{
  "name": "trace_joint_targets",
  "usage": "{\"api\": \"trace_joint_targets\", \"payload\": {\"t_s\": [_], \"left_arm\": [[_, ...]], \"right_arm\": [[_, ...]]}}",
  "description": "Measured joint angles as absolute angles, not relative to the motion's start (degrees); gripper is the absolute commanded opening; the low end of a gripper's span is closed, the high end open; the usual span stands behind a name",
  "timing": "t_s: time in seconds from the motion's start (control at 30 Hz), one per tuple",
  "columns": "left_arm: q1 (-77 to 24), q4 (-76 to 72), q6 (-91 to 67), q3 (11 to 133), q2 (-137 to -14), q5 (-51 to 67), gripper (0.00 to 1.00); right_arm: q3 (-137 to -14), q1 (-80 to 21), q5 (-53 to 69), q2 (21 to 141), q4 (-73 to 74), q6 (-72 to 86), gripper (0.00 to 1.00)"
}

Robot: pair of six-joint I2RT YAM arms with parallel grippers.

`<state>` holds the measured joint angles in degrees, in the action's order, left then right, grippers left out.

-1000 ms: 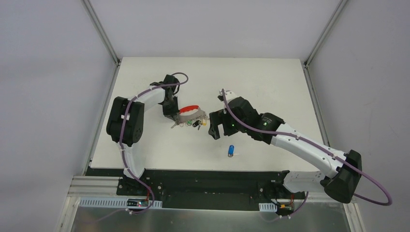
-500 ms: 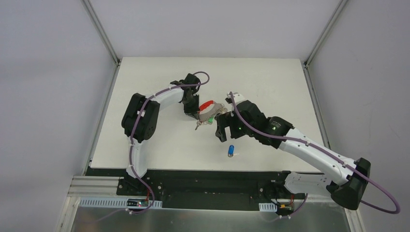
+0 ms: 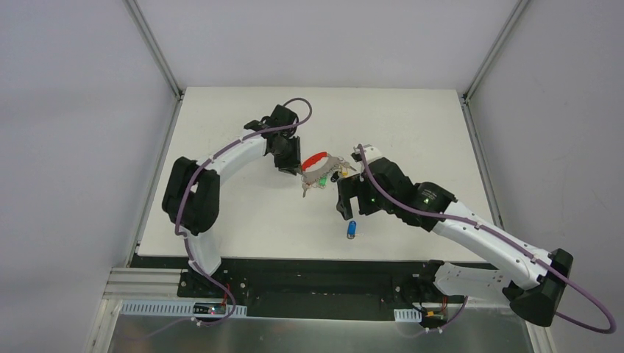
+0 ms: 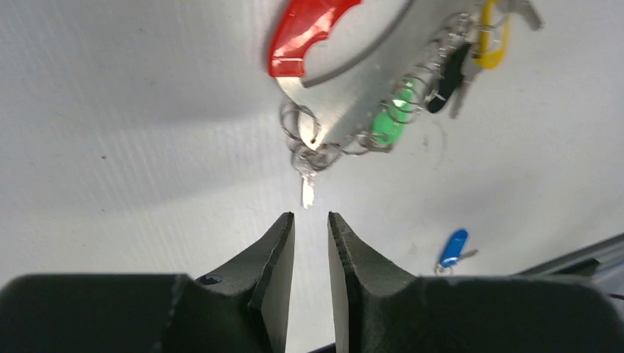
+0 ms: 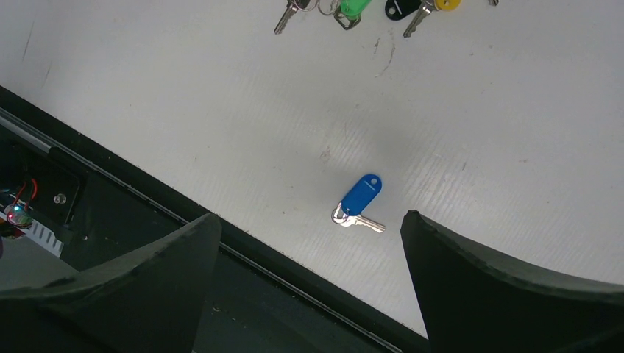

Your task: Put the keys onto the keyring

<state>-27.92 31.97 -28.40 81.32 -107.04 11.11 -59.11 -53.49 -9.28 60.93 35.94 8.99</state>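
Keyring (image 3: 321,168) lies mid-counter (image 3: 221,206), red clip toward the far edge, yellow, black and green keys attached. Blue key (image 3: 352,229) lies apart, near the near edge. Left tool (image 4: 310,246) nearly closed, empty, just beside the keyring. Right tool (image 5: 309,243) spread wide above the blue key, empty.

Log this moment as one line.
left gripper: nearly shut, empty, beside keyring | right gripper: open above blue key | blue key: loose on table

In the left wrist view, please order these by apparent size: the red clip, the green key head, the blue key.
1. red clip
2. green key head
3. blue key, which lies farther from the camera, so its real size is unsure.
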Motion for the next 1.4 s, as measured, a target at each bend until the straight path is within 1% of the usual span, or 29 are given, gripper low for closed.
{"api": "trace_joint_targets", "payload": {"t_s": [0.03,0.13,0.27,0.4,1.03,1.4], "left_arm": [[-28.1,32.1,-28.6,81.0,-105.4,11.9,0.32],[-29.3,32.0,-29.3,80.6,-102.5,14.1,0.4],[-32.0,32.0,-29.4,80.4,-102.3,16.2,0.43],[-33.7,32.2,-29.3,80.3,-103.9,16.7,0.44],[-32.1,32.2,-25.8,83.0,-111.7,12.6,0.43],[-31.4,31.8,-24.3,85.6,-115.0,13.5,0.39]], "right_arm": [[-59.1,-53.5,-9.4,60.9,35.9,9.0,0.98],[-58.5,-53.5,-9.6,60.9,35.9,9.0,0.98],[-57.9,-53.5,-9.6,60.9,36.3,9.0,0.98],[-57.8,-53.5,-9.6,60.9,36.3,9.0,0.98],[-57.3,-53.5,-9.6,60.9,36.3,9.2,0.98],[-57.3,-53.5,-9.6,61.6,36.3,9.5,0.98]]}}
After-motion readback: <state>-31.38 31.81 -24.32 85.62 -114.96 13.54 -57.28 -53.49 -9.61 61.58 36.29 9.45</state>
